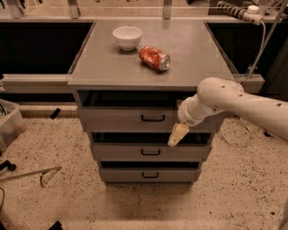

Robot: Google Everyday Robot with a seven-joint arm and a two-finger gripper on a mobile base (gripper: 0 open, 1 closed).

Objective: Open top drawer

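Looking down on a grey metal desk (193,54) in the middle of the frame, with three drawers stacked beneath its flat top. Showing the top drawer (117,120) directly under the desk top, at the centre of the frame: widest of the three, with a small black loop handle (153,118) in the middle of its front and a dark gap above its upper edge. Possibly pulled out a little, though hard to judge from this high angle.

Reaching in from the right edge of the frame, a white arm (243,101), bending down at the wrist to a cream-coloured gripper (178,134). Gripper hanging just right of centre, tip pointing down and to the left, over the lower right part of the top drawer's front and the dark gap beneath it, to the right of the handle and apart from it. Spread fully open.

Below, a middle drawer (117,152) and a bottom drawer (121,175), each narrower, each with its own black handle.

On the desk top, upper centre: a white bowl (127,37) standing upright and, near it to the lower right, a red can (154,58) lying on its side, not touching the bowl.

Speckled floor (54,197) across the lower frame, a clear plastic bin (10,126) at the left edge, a white power strip (231,9) in the upper right corner.
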